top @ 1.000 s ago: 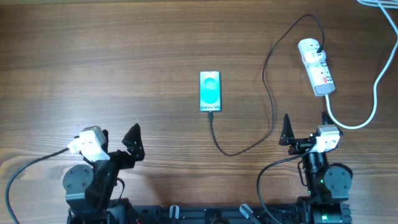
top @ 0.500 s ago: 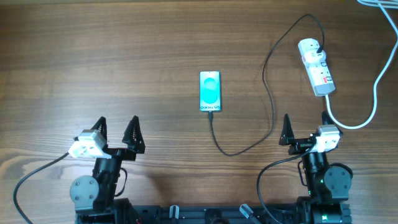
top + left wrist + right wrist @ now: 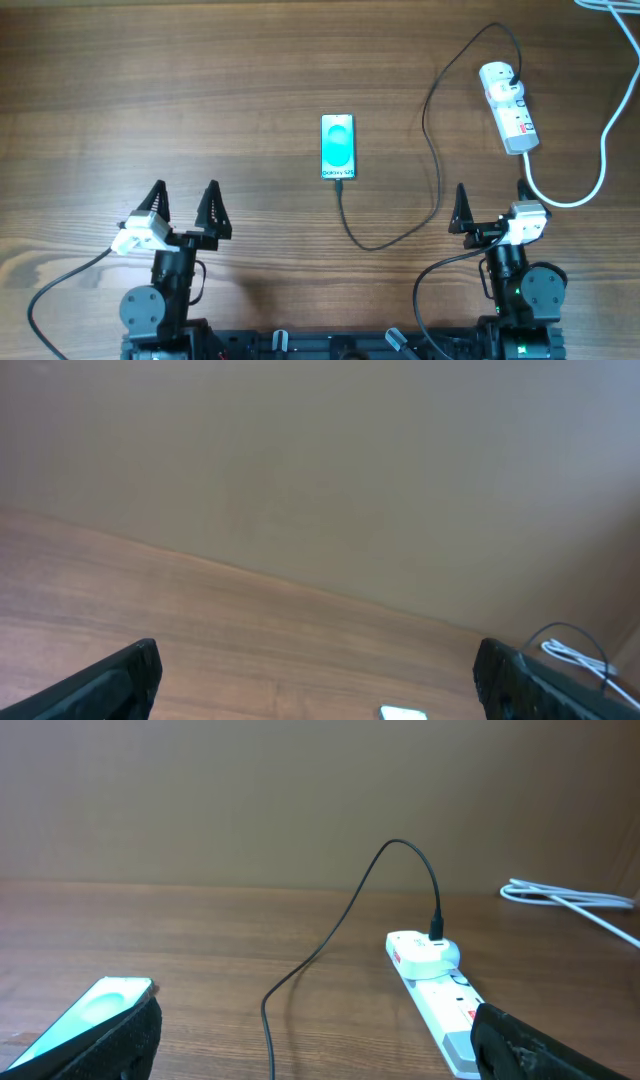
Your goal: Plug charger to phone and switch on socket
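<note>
The phone (image 3: 338, 147) lies flat at the table's middle, cyan screen up. The charger cable (image 3: 437, 180) runs from the phone's near end, where its black tip (image 3: 340, 184) meets the edge, loops right and back to a white plug (image 3: 497, 75) in the socket strip (image 3: 512, 115). My left gripper (image 3: 185, 195) is open and empty, near and left of the phone. My right gripper (image 3: 490, 198) is open and empty, near the strip's end. The right wrist view shows the phone (image 3: 85, 1010), cable (image 3: 300, 970), plug (image 3: 425, 952) and strip (image 3: 450, 1010) between my open fingers (image 3: 110, 1045).
The strip's thick white cord (image 3: 590, 180) curls right and runs off the far right corner; it also shows in the right wrist view (image 3: 570, 898) and left wrist view (image 3: 575, 652). A sliver of the phone (image 3: 403, 713) shows low in the left wrist view. Wooden tabletop (image 3: 150, 80) all around.
My left arm has swung round so its open gripper now points straight away, shifted slightly forward. The right arm, phone, cable and strip have not moved.
</note>
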Available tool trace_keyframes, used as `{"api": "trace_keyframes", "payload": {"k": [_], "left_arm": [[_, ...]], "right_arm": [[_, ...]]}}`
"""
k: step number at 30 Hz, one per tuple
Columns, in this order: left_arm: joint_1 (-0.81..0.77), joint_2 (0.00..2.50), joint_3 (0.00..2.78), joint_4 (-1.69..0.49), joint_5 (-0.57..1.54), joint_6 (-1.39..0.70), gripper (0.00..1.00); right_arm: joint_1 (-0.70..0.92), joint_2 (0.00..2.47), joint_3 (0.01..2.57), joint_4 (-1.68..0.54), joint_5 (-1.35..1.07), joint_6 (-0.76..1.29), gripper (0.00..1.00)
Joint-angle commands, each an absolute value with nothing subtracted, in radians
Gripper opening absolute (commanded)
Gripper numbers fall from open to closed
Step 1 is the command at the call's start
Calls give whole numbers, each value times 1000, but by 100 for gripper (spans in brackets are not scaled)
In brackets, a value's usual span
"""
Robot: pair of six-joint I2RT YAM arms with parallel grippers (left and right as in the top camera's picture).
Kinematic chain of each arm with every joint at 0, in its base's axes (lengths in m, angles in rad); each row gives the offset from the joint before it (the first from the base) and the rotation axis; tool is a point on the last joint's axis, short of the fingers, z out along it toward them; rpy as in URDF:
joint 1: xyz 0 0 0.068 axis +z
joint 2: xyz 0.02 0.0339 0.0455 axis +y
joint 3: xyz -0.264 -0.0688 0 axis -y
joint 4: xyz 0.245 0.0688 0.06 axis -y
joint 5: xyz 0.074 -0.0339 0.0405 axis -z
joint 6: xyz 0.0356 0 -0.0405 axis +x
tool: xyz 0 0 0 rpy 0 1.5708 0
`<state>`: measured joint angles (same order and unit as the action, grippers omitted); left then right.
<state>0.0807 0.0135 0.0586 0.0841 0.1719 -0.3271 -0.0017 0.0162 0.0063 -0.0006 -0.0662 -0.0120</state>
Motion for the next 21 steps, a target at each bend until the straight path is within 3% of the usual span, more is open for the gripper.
{"api": "trace_keyframes", "payload": {"k": [1, 9, 21], "left_arm": [[87, 3, 12, 124, 139, -318, 100], [87, 3, 6, 131, 109, -198, 100], [87, 3, 6, -76, 7, -152, 100]], "right_arm": [[-5, 4, 5, 0, -56, 1, 100], [-5, 4, 5, 0, -56, 1, 100], [-5, 4, 5, 0, -56, 1, 100]]}}
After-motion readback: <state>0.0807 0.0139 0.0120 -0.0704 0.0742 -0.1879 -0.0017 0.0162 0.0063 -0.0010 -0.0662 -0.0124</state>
